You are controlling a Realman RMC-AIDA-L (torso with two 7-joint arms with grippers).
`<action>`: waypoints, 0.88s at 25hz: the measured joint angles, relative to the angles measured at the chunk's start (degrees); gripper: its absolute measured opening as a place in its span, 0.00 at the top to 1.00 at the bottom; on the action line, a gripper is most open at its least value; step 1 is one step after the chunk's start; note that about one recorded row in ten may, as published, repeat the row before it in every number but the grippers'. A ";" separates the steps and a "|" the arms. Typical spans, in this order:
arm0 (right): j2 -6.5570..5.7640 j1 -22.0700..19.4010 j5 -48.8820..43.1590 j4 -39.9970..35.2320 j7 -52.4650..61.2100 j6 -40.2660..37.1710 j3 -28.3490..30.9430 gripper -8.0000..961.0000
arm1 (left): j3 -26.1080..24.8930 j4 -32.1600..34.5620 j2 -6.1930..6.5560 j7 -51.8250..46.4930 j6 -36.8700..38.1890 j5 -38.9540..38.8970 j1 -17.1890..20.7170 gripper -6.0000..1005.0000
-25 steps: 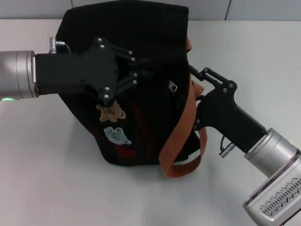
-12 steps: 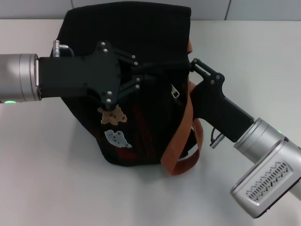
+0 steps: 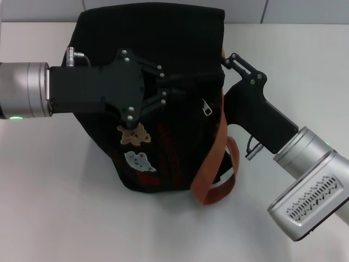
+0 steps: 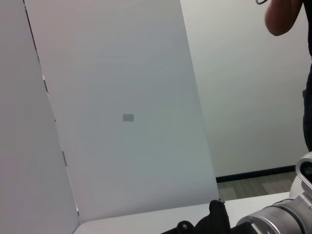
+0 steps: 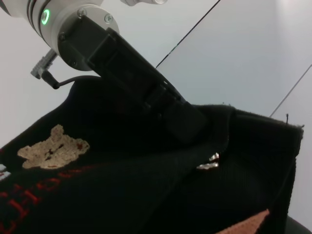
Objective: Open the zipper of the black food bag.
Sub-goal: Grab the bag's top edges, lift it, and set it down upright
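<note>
Grippers meet over the bag (image 3: 163,54) on the table (image 3: 54,191): left gripper (image 3: 188,87) pinches its fabric; right gripper's (image 3: 224,61) grip cannot be told.

White table (image 3: 65,207); pale wall panels (image 4: 122,97) behind; dark baseboard (image 4: 253,174) along floor.

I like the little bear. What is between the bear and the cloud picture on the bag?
In the head view, only plain black fabric of the bag lies between the tan bear and the pale cloud just below it.
</note>
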 joint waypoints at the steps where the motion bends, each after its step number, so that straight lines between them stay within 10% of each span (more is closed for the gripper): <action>1: 0.00 -0.07 -0.02 0.00 -0.01 -0.04 0.00 0.33 | 0.00 -0.01 0.00 0.00 -0.01 0.00 -0.07 0.89; 7: 0.00 -0.30 -0.32 -0.14 -0.07 -0.59 -0.40 0.34 | -0.01 -0.08 0.01 -0.01 -0.24 0.01 -0.30 0.89; 22: 0.00 0.04 -0.56 -0.35 -0.67 -0.59 -0.66 0.86 | 0.56 -0.20 0.01 0.08 -0.58 0.07 -0.66 0.89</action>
